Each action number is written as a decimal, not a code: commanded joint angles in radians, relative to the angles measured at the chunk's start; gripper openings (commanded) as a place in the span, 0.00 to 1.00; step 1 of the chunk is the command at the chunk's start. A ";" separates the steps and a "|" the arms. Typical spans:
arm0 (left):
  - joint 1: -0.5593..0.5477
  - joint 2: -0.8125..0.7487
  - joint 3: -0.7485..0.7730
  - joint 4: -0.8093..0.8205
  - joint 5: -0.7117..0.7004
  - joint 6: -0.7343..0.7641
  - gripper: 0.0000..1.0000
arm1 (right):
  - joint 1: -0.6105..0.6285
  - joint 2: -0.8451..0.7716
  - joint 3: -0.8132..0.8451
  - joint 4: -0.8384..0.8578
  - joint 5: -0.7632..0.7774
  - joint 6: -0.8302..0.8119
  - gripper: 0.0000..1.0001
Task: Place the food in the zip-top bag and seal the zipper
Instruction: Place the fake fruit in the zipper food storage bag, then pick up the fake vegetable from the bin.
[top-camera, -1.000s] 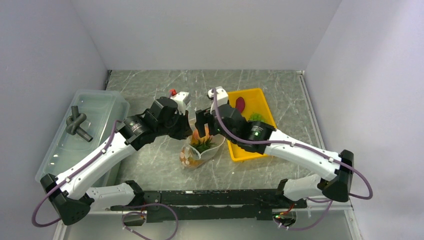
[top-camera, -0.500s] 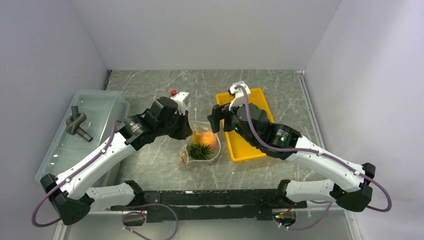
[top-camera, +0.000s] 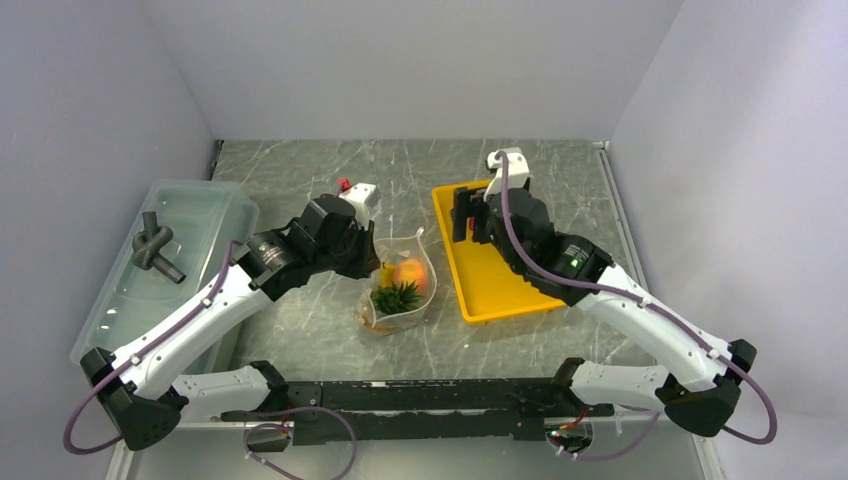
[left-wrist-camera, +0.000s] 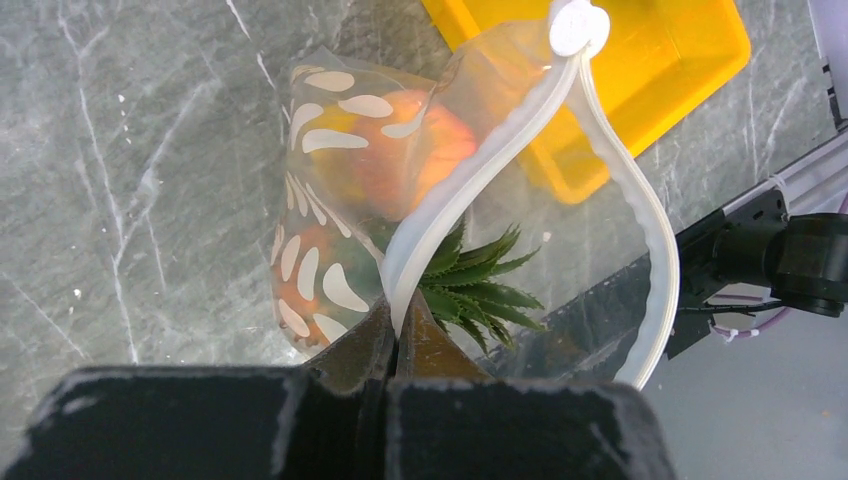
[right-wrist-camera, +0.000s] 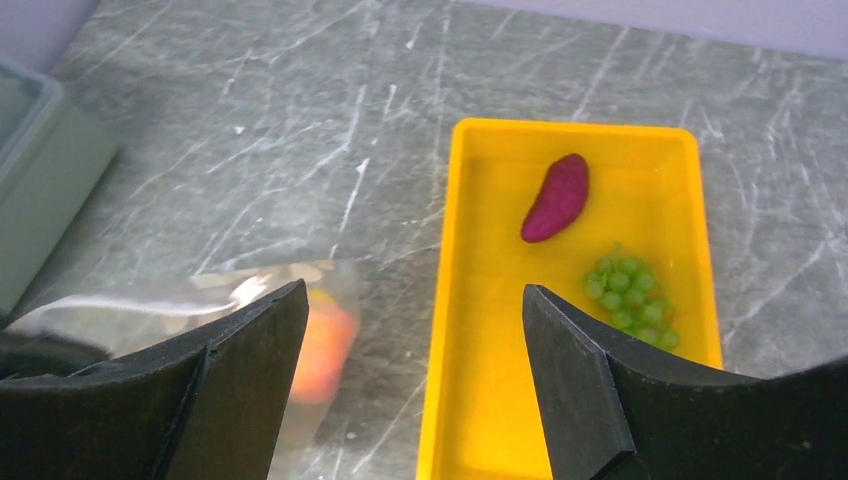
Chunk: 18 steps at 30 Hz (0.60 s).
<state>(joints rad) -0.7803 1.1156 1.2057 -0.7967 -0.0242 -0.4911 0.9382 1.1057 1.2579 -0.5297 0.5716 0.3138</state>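
From above, the right arm (top-camera: 535, 245) hides the purple piece (right-wrist-camera: 556, 197) and grapes (right-wrist-camera: 627, 287) — seen only wrist-side.

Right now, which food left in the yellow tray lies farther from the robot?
The dark red-purple piece, toward the far end of the yellow tray; the green grape bunch sits nearer.

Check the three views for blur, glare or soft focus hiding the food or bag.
Top view: even light, sharp, but the bag is small. Left wrist view: zipper strip crisp; plastic sheen veils the peach; the left claw, shut on the strip, is dark and soft. Right wrist view: purple piece and grapes in the tray sharp; the bag and the left claw at the left edge are blurry.
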 joint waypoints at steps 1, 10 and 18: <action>-0.002 -0.017 0.056 -0.014 -0.054 0.024 0.00 | -0.126 -0.002 -0.030 0.023 -0.109 -0.008 0.82; 0.000 -0.031 0.098 -0.066 -0.132 0.050 0.00 | -0.313 0.093 -0.094 0.085 -0.285 -0.001 0.82; 0.000 -0.034 0.118 -0.099 -0.178 0.064 0.00 | -0.418 0.216 -0.101 0.126 -0.366 0.026 0.82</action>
<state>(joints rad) -0.7803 1.1107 1.2812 -0.9047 -0.1585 -0.4435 0.5587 1.2827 1.1557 -0.4736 0.2722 0.3199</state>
